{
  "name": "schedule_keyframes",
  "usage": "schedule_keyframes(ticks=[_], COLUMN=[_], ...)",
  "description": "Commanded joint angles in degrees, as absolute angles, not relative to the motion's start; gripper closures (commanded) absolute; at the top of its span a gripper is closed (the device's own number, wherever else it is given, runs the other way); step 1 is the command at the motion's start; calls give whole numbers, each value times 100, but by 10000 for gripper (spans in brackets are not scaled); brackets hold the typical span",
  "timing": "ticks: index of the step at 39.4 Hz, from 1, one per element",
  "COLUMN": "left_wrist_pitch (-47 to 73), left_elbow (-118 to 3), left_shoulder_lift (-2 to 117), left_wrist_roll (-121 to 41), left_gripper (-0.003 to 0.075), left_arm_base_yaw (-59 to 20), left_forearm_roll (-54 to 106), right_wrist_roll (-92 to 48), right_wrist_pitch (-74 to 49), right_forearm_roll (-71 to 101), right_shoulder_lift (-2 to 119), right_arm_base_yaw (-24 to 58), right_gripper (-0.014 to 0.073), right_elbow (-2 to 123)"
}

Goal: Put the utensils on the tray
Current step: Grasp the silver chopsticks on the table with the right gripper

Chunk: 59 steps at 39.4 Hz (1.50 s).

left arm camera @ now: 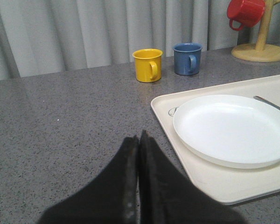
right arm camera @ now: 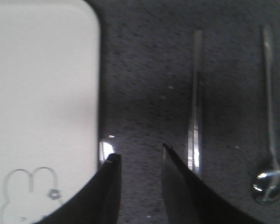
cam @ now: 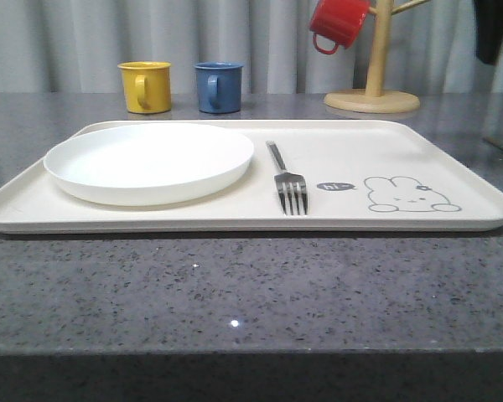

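right hand [right arm camera: 139,161] apart over counter | knife [right arm camera: 194,107] just beside | spoon [right arm camera: 269,177] farther | left hand [left arm camera: 138,142] together

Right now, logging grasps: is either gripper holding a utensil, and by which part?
Nothing is held. The left gripper is shut and empty; the right gripper is open over the countertop, beside the knife and spoon.

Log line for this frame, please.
fork on tray | knife, spoon on counter | right gripper open | left gripper shut
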<state>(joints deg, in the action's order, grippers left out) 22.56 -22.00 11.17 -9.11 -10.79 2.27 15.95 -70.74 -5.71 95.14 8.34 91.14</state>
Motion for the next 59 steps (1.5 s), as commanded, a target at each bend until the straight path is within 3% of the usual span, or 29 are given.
schedule_keyframes(ticks=[1, 10, 37, 40, 47, 59], left_wrist_pitch=[1772, 1772, 1772, 1772, 1772, 1772], left_elbow=[-2354, -2354, -2354, -2354, -2354, -2354], left_shoulder_lift=[1178, 1178, 1178, 1178, 1178, 1178], left_wrist_roll=[-864, -864, -864, -864, -864, -864], left_gripper=[738, 738, 738, 738, 738, 738], left_arm_base_yaw=[-1058, -1058, -1058, -1058, -1058, -1058], left_forearm_roll=[281, 281, 281, 281, 281, 281], right_wrist_roll=[1193, 493, 299, 299, 325, 745], right_wrist_pitch=[-6932, -6449, -6178, -6227, -6240, -6319], right_forearm_roll=[-532, 77, 248, 248, 248, 248], right_shoulder_lift=[9194, 9278, 9935, 9935, 9867, 9187], right_arm_base_yaw=[358, -203, -210, -210, -210, -64], right_gripper=[341, 333, 340, 384, 605, 619], right_elbow=[8869, 8205, 8130, 8130, 8136, 8148])
